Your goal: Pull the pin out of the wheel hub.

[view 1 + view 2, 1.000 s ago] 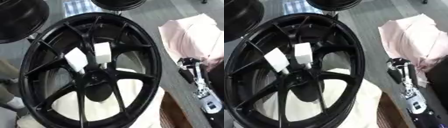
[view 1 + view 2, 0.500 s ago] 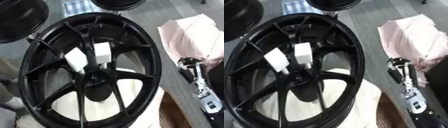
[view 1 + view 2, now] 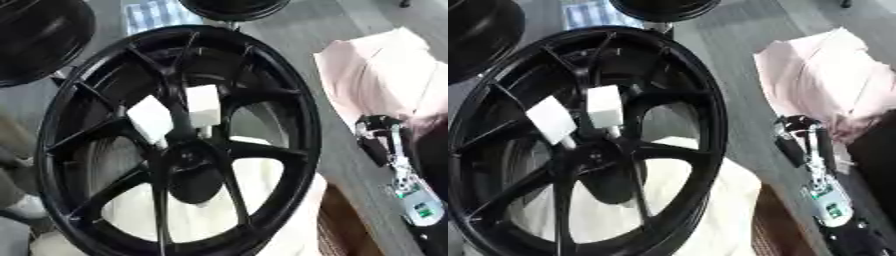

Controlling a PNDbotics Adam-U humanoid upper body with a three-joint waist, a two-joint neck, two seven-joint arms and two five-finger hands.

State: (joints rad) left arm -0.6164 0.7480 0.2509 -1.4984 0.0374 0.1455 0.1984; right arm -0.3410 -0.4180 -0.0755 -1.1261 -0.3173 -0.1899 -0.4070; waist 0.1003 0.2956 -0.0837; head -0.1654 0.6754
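A large black spoked wheel hub (image 3: 289, 100) fills the middle of both views and lies tilted on a cream cloth (image 3: 262, 185). Two white block-shaped pin heads stand side by side just above its centre: one pin head (image 3: 150, 119) to the left, the other pin head (image 3: 203, 104) to the right. Thin pale stems run from them down toward the centre boss (image 3: 188, 160). My right hand (image 3: 378, 134) shows at the right edge on a black and silver forearm, well apart from the hub and touching neither pin. My left hand shows in no view.
A pink cloth (image 3: 394, 75) is heaped at the upper right on the grey floor. Another black wheel (image 3: 35, 35) lies at the upper left, and a third wheel (image 3: 232, 7) at the top edge. A brown edge (image 3: 341, 225) shows at the lower right.
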